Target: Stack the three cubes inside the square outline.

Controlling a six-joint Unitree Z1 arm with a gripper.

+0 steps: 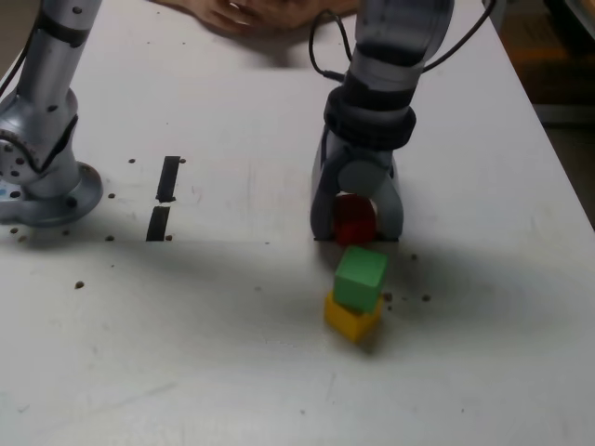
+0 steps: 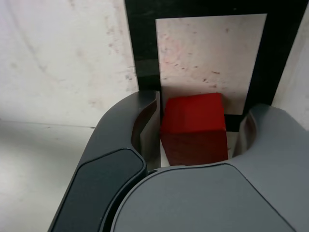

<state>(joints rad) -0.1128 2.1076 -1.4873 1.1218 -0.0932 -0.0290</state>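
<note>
Straddling the red cube [image 2: 194,126], the jaws flanked it with a gap still visible on one side, not yet clenched. It sat in the square outline [image 2: 143,53]; the green cube [image 1: 360,276] rested on the yellow cube [image 1: 350,318] nearer. Next probably called for gripping red firmly.

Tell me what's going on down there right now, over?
Gripper down on the table, jaws around the red cube at the square outline. Green cube sits on yellow cube nearby. Nothing blocking.

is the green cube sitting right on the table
No, the green cube rests on top of the yellow cube in the exterior view, not on the table.
</note>
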